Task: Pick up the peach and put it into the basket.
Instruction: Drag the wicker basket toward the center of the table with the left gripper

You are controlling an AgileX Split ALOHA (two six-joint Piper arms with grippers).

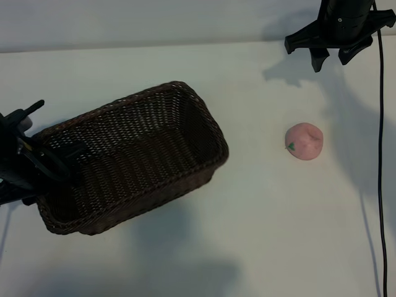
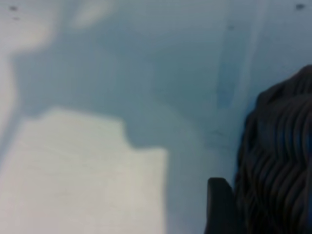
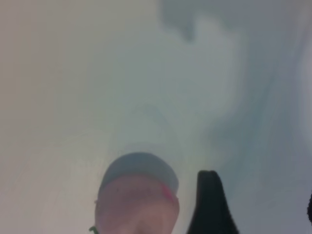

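Note:
The dark-brown woven basket [image 1: 133, 158] lies slanted across the table's left half. My left gripper [image 1: 59, 162] is at its left end, shut on the rim, with one finger inside the wall. In the left wrist view a dark finger [image 2: 222, 209] presses against the outside of the basket's weave [image 2: 280, 161]; the other finger is hidden. The pale-pink peach [image 1: 304, 142] sits alone on the table at the right. My right gripper [image 1: 333, 60] hangs open behind it, at the far right edge, holding nothing. The right wrist view shows the peach [image 3: 136, 200] beside one finger [image 3: 209, 204], not touching it.
A black cable [image 1: 380, 154] runs down the right side of the white table [image 1: 260, 216]. Bare table separates the basket from the peach.

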